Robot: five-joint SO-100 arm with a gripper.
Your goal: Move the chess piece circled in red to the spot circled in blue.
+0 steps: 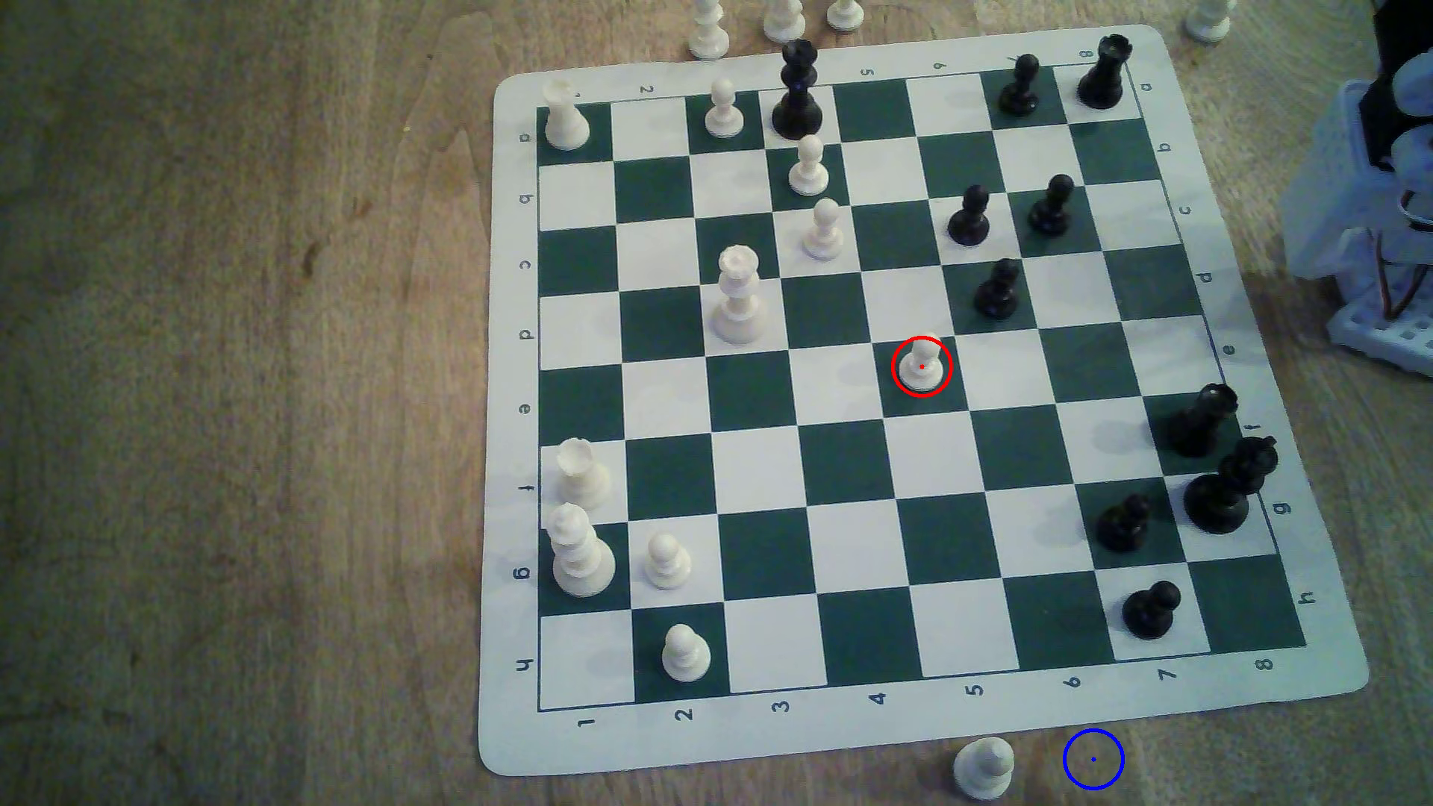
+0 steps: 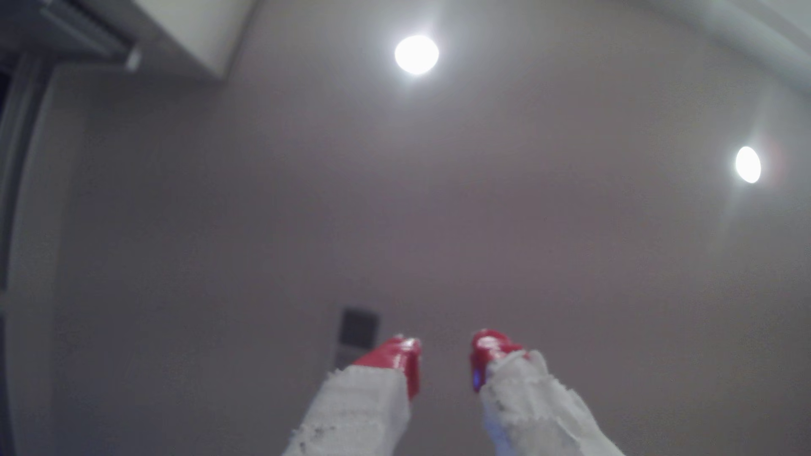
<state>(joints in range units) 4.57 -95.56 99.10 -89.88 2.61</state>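
Nearest the exterior view's lower edge lies the spot [image 1: 1093, 759], a blue ring on bare worktop [image 1: 233, 465] just off the chessboard [image 1: 892, 744]; a spare white pawn [image 1: 983, 767] stands just beside the spot, on the exterior view's left of it. Farther up, the chess piece [image 1: 921, 364] stands upright in its red ring on a dark square near the board's middle, with a black pawn [image 1: 999, 289] on the next dark square diagonally beyond it. The arm's white base [image 1: 1380, 232] sits off the board's far corner at the exterior view's right.

The reach is not yet begun, I judge — the tool [image 2: 445, 350] points up at the ceiling [image 2: 395, 197] and its lamps [image 2: 416, 54], its red-tipped jaws parted with a clear gap and nothing held. To do it well, come straight down over the chess piece's head, close on the neck, lift clear of neighbours, then set down in the spot without knocking the spare white pawn.

The exterior view gives the board and both rings; the wrist view gives the jaw gap.
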